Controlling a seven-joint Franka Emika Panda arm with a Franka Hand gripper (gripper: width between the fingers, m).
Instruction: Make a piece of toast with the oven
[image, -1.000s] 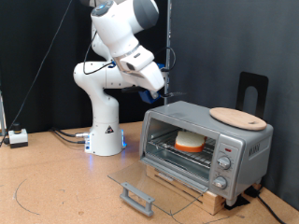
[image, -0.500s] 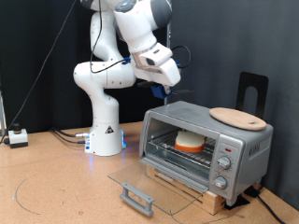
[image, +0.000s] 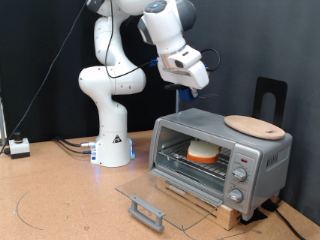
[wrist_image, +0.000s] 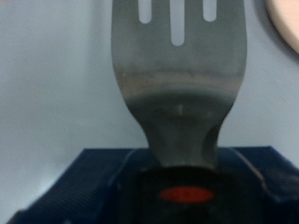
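The oven (image: 232, 150) stands on the wooden table at the exterior view's right, its glass door (image: 160, 200) dropped flat open. The piece of toast (image: 203, 151), pale on top with an orange crust, lies on the wire rack inside. My gripper (image: 189, 88) hangs a little above the oven's top left corner. It is shut on a dark blue handle that carries a slotted metal spatula blade (wrist_image: 177, 65). The wrist view shows this blade over the oven's grey top.
A round tan wooden board (image: 255, 125) lies on the oven's roof; its edge also shows in the wrist view (wrist_image: 286, 19). The robot's white base (image: 112, 140) stands left of the oven. A black upright stand (image: 270, 98) is behind the oven.
The arm has swung towards the exterior view's right, carrying the gripper from near the oven's left corner to above its roof, at about the same height. The toast and door have not moved.
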